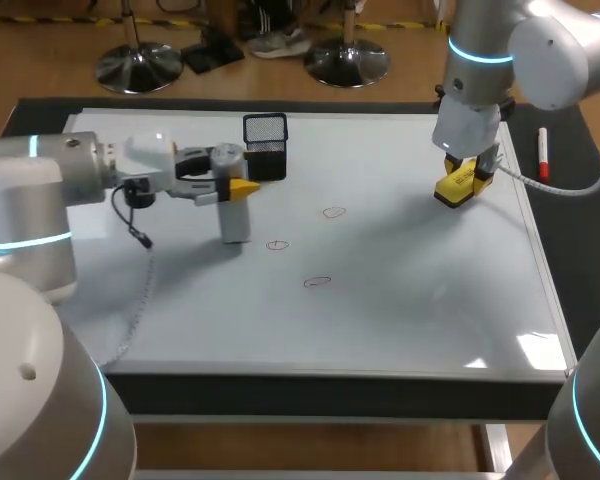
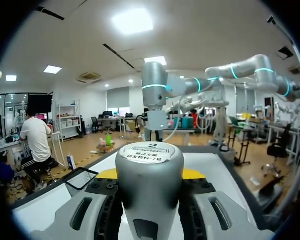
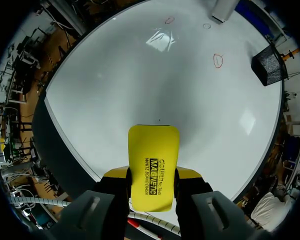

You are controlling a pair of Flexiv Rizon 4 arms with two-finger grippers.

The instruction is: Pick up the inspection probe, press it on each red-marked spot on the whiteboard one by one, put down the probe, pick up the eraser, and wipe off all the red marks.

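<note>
The grey cylindrical probe (image 1: 232, 205) is held upright, its lower end above the whiteboard (image 1: 400, 300) just left of a red mark (image 1: 277, 245). My left gripper (image 1: 235, 187) is shut on the probe's upper part; in the left wrist view the probe (image 2: 150, 185) fills the gap between the fingers. Two more red marks (image 1: 333, 212) (image 1: 317, 282) lie right of it. My right gripper (image 1: 464, 180) is shut on the yellow eraser (image 1: 458, 187) low over the board's right side. In the right wrist view the eraser (image 3: 154, 165) sticks out ahead of the fingers.
A black mesh basket (image 1: 265, 133) stands on the board just behind the probe. A red marker pen (image 1: 543, 152) lies on the dark table beyond the board's right edge. The board's near edge is bare white surface.
</note>
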